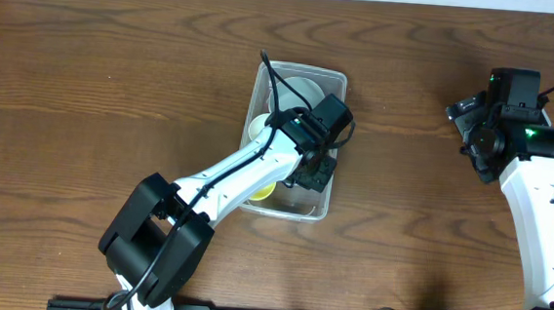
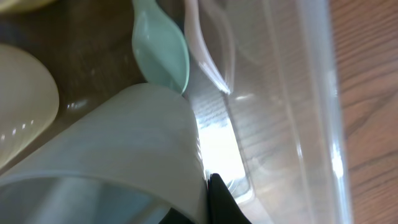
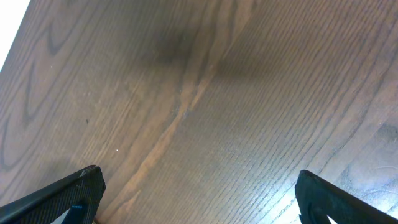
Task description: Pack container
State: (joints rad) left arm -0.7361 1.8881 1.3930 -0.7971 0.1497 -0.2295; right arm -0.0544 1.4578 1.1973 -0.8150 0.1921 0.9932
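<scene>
Several pieces of tableware sit inside the container (image 1: 333, 78), a clear, colourless plastic tub, rectangular with rounded corners and a rim, standing near the middle of the brown wood-grain surface (image 1: 86, 83). From overhead, a pale round bowl (image 1: 301, 84) fills the container's far end, a white cup (image 1: 259, 126) sits against its left wall, and a yellow piece (image 1: 263, 189) shows at its near left corner.

The left wrist view looks along the inside of the tub. A mint-green spoon (image 2: 163, 53) with a smooth oval bowl lies on the container's floor. Just beside it, closer to the glossy, see-through wall (image 2: 298, 93), lies a pale pink spoon (image 2: 200, 43). A frosted, translucent cup (image 2: 118, 149) lies tilted in the foreground, with a smooth pale yellow bowl (image 2: 25, 106) at its far side from the wall.

The left claw (image 1: 315, 167) reaches down inside the container's near right part. It is clenched, and one dark fingertip (image 2: 217, 199) shows right against the frosted cup's side. Whether it pinches the cup cannot be told.

The right claw (image 3: 196, 199) is well apart from the container, off to its right over bare wood. It is released, its two black fingers spread wide with nothing between them.
</scene>
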